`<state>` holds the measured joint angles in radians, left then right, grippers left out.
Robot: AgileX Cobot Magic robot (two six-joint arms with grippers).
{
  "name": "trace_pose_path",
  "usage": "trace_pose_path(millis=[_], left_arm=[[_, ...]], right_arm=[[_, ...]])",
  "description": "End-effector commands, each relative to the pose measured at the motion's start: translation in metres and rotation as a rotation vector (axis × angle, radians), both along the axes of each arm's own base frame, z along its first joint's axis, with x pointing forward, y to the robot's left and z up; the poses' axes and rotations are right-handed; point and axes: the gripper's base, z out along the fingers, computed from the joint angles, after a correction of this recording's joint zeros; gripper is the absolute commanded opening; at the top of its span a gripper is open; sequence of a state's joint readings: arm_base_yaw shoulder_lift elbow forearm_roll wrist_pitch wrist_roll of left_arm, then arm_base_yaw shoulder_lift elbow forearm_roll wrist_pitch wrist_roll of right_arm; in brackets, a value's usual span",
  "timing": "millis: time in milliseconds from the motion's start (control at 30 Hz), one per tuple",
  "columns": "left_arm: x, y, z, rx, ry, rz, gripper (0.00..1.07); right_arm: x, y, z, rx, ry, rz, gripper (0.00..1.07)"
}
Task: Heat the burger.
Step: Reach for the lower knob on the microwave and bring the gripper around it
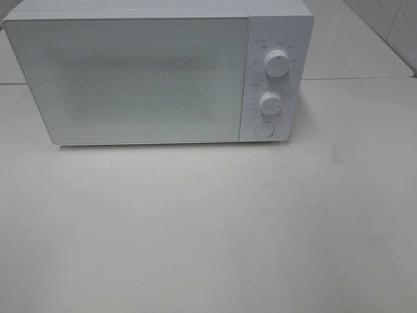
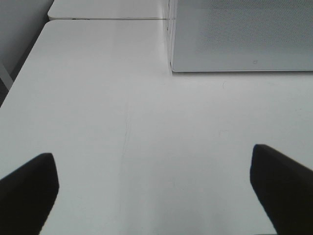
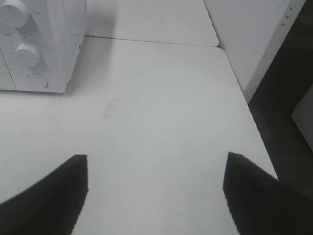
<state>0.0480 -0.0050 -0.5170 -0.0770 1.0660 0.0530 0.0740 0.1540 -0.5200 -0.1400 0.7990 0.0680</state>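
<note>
White desk surface fills most of the high view, and a white microwave is placed at its far edge. The door is shut. Its panel is frosted and speckled, so the cavity cannot be inspected.

Task status: the burger is not seen in any view. It is not on the visible part of the desk and not in either pincer. Whether it has been placed behind the door cannot be told. No sign of heating, such as an interior light, is shown. The task is therefore judged to be at an early stage or at a pause. As far as can be judged, the burger is to be located, the door is to be opened if the burger is not inside, and the controls are to be set.

Pincer state: the left pincer is held wide apart over bare desk, with nothing between its jaws. The right pincer is likewise spread and empty, near the control side of the microwave.

Controls and markings: an upper knob, a lower knob and a round button are arranged in one column. Small printed scales are set around both knobs, but they are too small to be read. A tiny mark is seen near the lower edge of the door; it is illegible. No brand name can be made out.
</note>
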Motion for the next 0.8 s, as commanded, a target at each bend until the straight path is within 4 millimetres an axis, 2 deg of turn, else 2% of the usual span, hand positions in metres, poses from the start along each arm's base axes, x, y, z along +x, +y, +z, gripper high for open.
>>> trace_pose_path(millis=[33, 133, 200, 433, 800], left_arm=[[-0.004, 0.0, -0.001, -0.007, -0.021, 0.005, 1.0], [-0.004, 0.0, -0.001, -0.007, -0.021, 0.005, 1.0], [-0.004, 0.0, -0.001, -0.007, -0.021, 0.005, 1.0], [-0.004, 0.0, -0.001, -0.007, -0.021, 0.005, 1.0], [-0.004, 0.0, -0.001, -0.007, -0.021, 0.005, 1.0]], right_arm=[[0.008, 0.0, 0.004, -0.006, -0.038, -0.002, 0.76], [0.019, 0.002, 0.004, -0.008, -0.051, 0.008, 0.76], [0.034, 0.004, 0.005, -0.01, -0.081, 0.023, 0.76], [0.054, 0.007, 0.006, -0.012, -0.101, 0.04, 0.76], [0.1, 0.013, 0.005, -0.009, -0.121, 0.075, 0.76]])
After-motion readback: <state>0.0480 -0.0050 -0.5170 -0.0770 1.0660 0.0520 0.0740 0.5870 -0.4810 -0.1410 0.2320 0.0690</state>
